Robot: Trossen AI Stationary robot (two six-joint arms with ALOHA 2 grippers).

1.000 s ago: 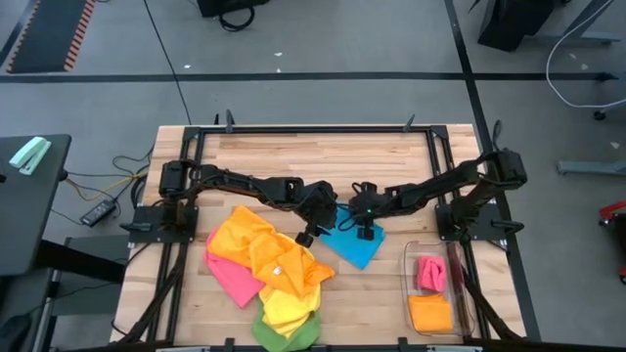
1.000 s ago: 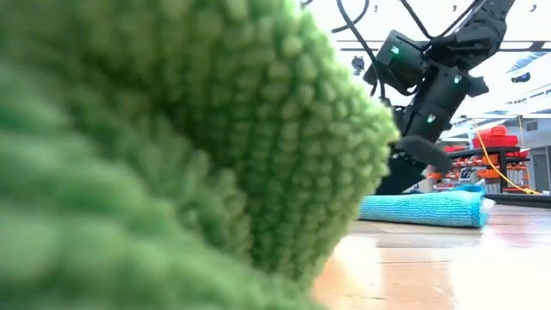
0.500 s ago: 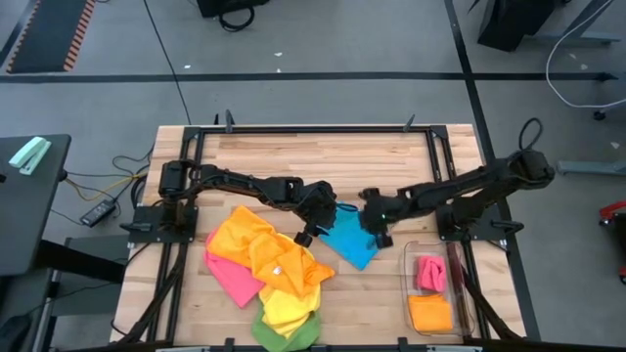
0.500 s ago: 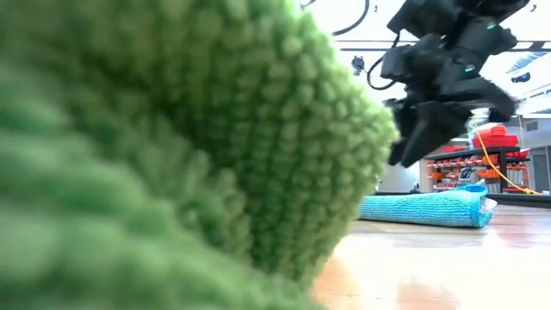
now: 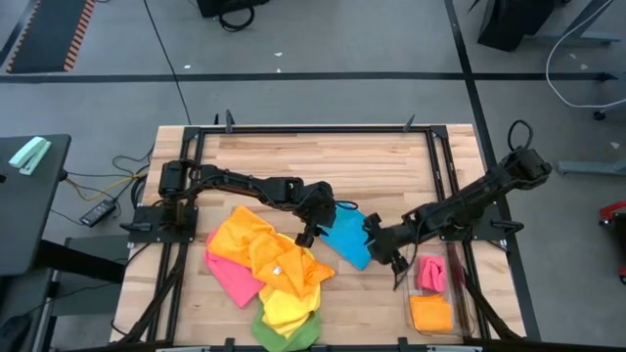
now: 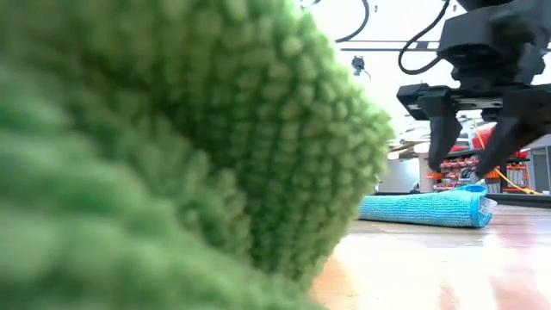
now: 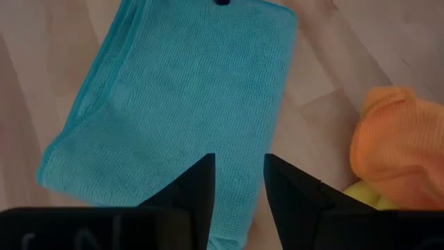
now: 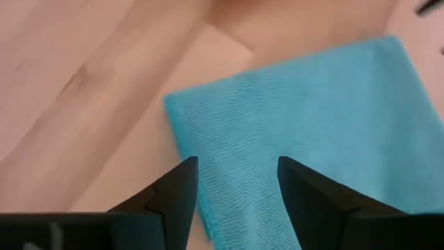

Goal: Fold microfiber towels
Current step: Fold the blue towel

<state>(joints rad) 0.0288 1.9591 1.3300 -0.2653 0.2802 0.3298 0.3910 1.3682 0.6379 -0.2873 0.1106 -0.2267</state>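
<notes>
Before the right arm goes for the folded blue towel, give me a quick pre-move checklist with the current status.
1. Right pincer open, nothing between its fingers: ok.
2. Right pincer lined up over the near end of the blue towel: ok.
3. Blue towel folded, flat on the table: ok.
4. Left pincer open above the towel's other end, holding nothing: ok.
5. Clear bin holds a pink towel and an orange towel; room for another: cannot tell.
6. Unfolded pile clear of the blue towel: ok.

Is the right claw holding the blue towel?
No, the right claw hangs open above the folded blue towel, with nothing between its fingers.
</notes>
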